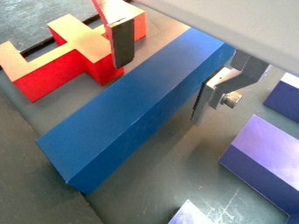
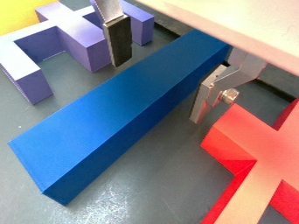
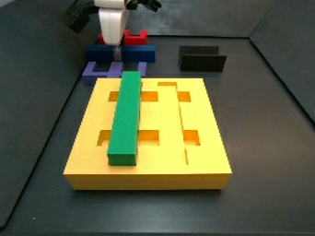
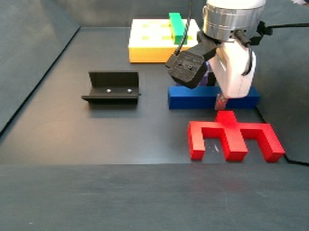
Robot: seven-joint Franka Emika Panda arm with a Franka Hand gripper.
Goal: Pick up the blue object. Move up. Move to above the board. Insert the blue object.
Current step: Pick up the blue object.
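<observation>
The blue object (image 1: 128, 114) is a long navy bar lying flat on the dark floor; it also shows in a wrist view (image 2: 117, 122). My gripper (image 1: 166, 79) straddles the middle of it, open, with one finger (image 1: 122, 44) on each long side and a small gap left at the bar. A side view shows the gripper (image 4: 229, 90) low over the blue object (image 4: 193, 97). In a side view (image 3: 139, 55) the bar is partly hidden behind the gripper (image 3: 110, 35). The yellow-orange board (image 3: 147, 159) lies apart and carries the green bar (image 3: 127, 115).
A red comb-shaped piece (image 4: 236, 140) lies close beside the bar, also in both wrist views (image 1: 59, 66) (image 2: 257, 140). Purple notched pieces (image 2: 70, 35) (image 1: 274, 149) lie on the bar's other side. The dark fixture (image 4: 112, 87) stands off to one side.
</observation>
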